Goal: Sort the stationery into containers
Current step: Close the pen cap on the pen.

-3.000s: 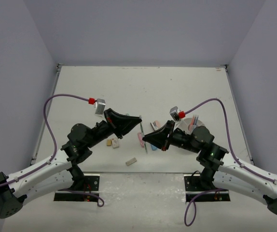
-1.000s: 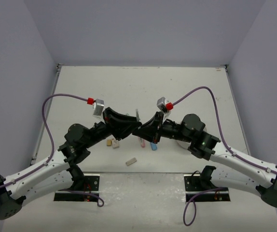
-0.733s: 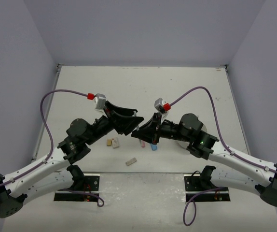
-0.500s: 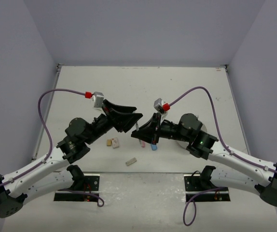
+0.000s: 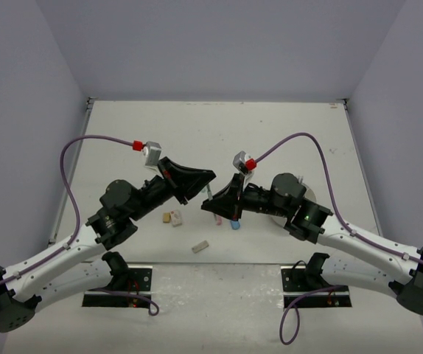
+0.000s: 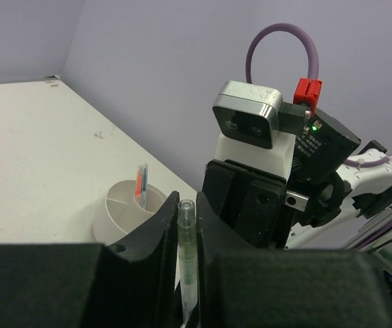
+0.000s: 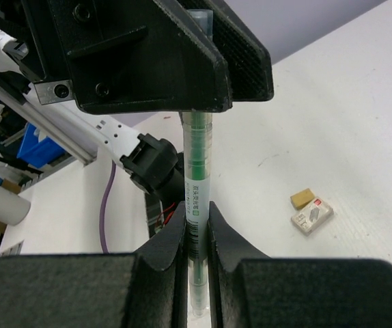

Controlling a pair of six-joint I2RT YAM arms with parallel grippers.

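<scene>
A thin green pen [image 7: 197, 171] stands between both grippers above the middle of the table. My right gripper [image 7: 196, 219] is shut on its lower barrel. My left gripper [image 6: 187, 199] is shut on the pen [image 6: 187, 239] near its clear cap end. In the top view the two grippers meet at the pen [image 5: 208, 194]. The round white divided container [image 6: 124, 212] stands behind, to the right, with orange and blue pens [image 6: 141, 181] upright in it.
On the table below the grippers lie a tan block [image 5: 166, 217], a white block [image 5: 176, 217], a grey block [image 5: 200, 246], a pink piece [image 5: 216, 218] and a blue piece [image 5: 235, 223]. The right arm covers most of the container in the top view.
The right arm carried the pen leftward to the left gripper. The left gripper's jaws spread, shifted slightly along the pen and closed on it again.
</scene>
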